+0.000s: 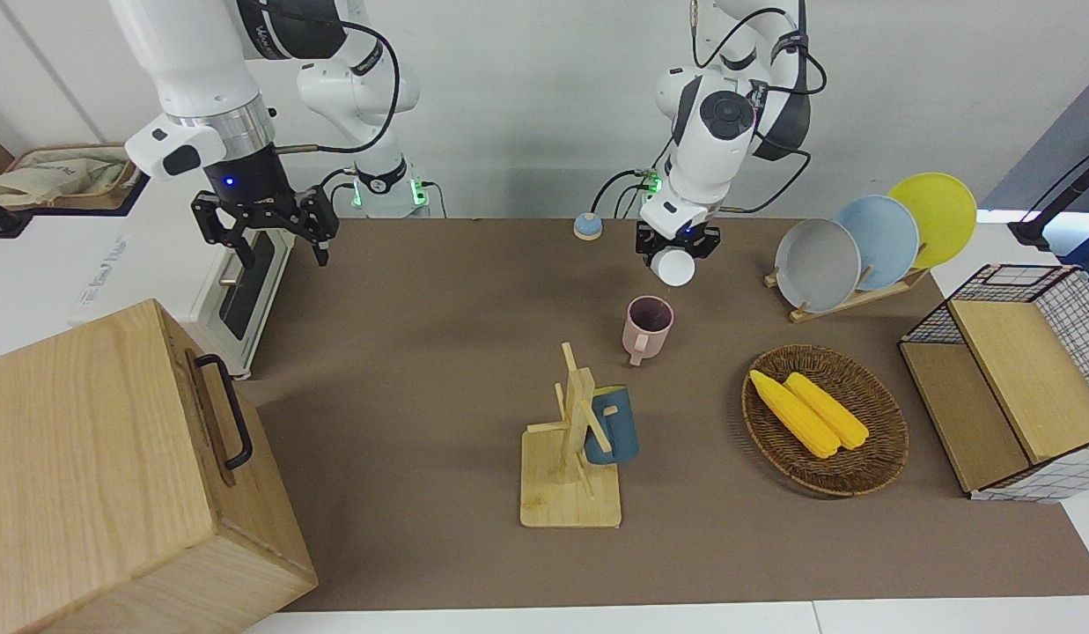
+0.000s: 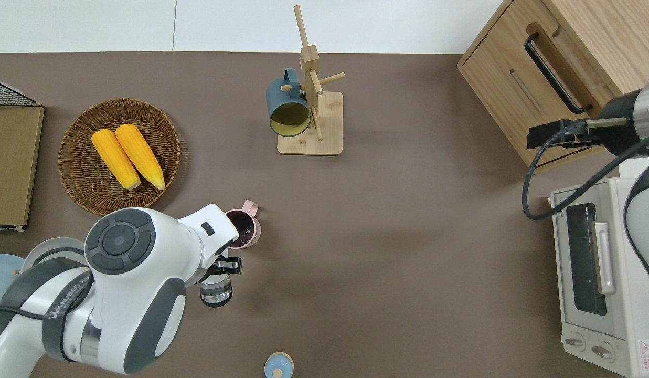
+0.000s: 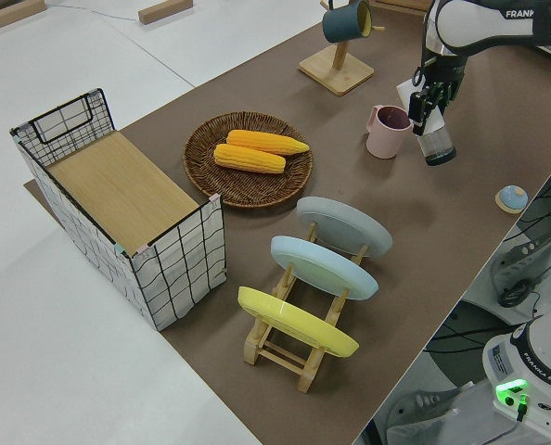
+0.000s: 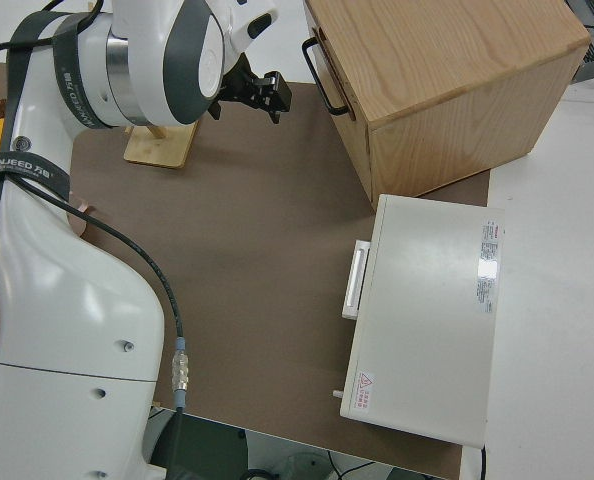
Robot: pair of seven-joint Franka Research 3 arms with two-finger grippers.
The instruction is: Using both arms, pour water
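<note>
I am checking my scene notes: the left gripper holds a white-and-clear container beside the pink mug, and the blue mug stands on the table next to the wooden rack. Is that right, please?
Not quite. The blue mug hangs on a peg of the wooden rack, not on the table, as the front view shows. The left gripper does hold the white-and-clear container beside the pink mug.

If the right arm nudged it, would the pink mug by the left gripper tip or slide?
The pink mug stands upright on the brown table, squat and wide, so it probably slides. Its handle could catch and turn it. It looks empty, so likely light.
</note>
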